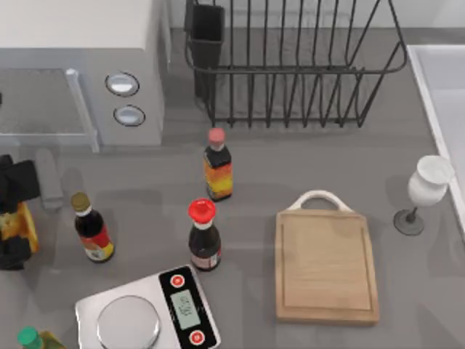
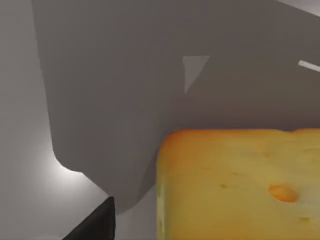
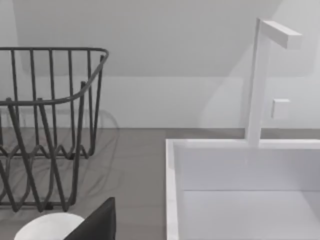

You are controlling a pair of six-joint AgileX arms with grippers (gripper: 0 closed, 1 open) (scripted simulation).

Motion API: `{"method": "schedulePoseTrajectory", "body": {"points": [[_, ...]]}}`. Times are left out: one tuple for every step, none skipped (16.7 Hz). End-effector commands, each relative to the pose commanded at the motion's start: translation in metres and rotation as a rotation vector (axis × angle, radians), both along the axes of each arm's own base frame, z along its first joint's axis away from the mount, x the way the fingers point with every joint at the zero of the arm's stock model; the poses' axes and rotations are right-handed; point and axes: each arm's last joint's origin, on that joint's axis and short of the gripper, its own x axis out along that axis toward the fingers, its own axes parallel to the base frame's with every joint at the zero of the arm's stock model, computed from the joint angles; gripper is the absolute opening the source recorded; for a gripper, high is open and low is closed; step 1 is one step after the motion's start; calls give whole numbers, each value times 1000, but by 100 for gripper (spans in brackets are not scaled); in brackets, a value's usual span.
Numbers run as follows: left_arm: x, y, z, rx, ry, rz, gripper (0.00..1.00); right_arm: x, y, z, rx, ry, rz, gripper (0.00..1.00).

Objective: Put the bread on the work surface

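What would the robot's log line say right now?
left gripper: at left edge of grey table, by thick golden-yellow toasted bread slice | light wooden cutting board: no bread yet | right gripper: near white sink

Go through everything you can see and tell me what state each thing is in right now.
bread: at the left gripper, far left of the table, not on the board
cutting board: flat, bare
wine glass: upright, right of the board
three capped sauce bottles: upright
kitchen scale: nothing on its pan
dish rack: no dishes
microwave: door shut
sink: tap not running
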Motion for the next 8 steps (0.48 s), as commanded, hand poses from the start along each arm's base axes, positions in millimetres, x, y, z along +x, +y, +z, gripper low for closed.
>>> {"method": "schedulePoseTrajectory", "body": {"points": [[0, 0, 0, 0, 0, 0, 100, 0, 0, 0, 0, 0, 0, 100], [0, 0, 0, 0, 0, 0, 100, 0, 0, 0, 0, 0, 0, 100], [0, 0, 0, 0, 0, 0, 100, 0, 0, 0, 0, 0, 0, 100], [0, 0, 0, 0, 0, 0, 92, 0, 0, 0, 0, 0, 0, 100], [0, 0, 0, 0, 0, 0, 85, 0, 0, 0, 0, 0, 0, 100], [0, 0, 0, 0, 0, 0, 77, 0, 0, 0, 0, 0, 0, 100], [0, 0, 0, 0, 0, 0, 70, 0, 0, 0, 0, 0, 0, 100], [0, 0, 0, 0, 0, 0, 62, 0, 0, 0, 0, 0, 0, 100]]}}
